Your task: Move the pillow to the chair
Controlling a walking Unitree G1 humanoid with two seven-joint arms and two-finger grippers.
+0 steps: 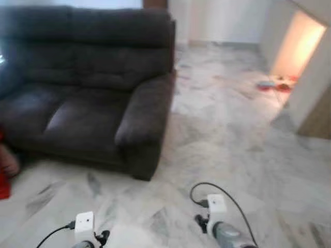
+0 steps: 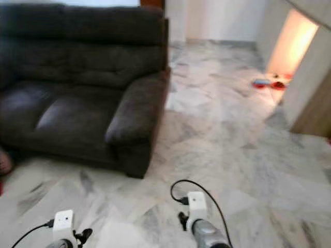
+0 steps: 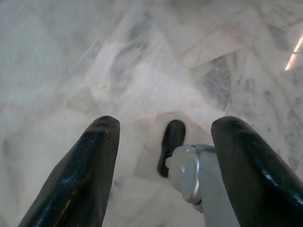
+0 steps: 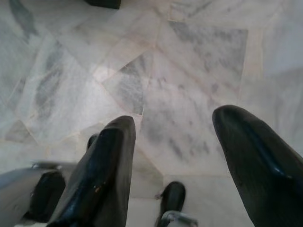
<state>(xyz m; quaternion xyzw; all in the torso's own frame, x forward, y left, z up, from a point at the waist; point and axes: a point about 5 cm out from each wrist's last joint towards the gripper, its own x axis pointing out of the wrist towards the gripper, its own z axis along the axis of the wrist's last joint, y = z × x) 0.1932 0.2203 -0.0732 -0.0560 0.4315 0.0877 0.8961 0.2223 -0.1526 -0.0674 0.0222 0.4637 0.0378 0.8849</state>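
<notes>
1. Room with a pale grey-veined marble floor [image 1: 227,139]; head views are a bit blurred.
2. Dark brown two-seat sofa [image 1: 88,88] stands on the robot's left, its near armrest [image 1: 145,111] facing the open floor; its seat cushions are bare.
3. Lit doorway [image 1: 299,44] at far right, with small red and blue items [image 1: 274,85] on the floor just in front of it; too blurred to identify.
4. Something red [image 1: 5,170] at the far left edge beside the sofa front, cut off; can't tell what it is.
5. Pillow and chair can't be made out in these frames, so the pillow's place can't be told.
6. Left arm [image 1: 85,227] low at the bottom edge, white wrist block with a black cable. Left gripper [image 3: 163,163] points down at the floor, fingers [image 3: 80,175] spread apart, holding nothing.
7. Right arm [image 1: 222,227] low at bottom centre-right, with a looped black cable [image 1: 207,188] above it. Right gripper [image 4: 173,146] also over bare marble, fingers [image 4: 102,175] spread, nothing between them.
</notes>
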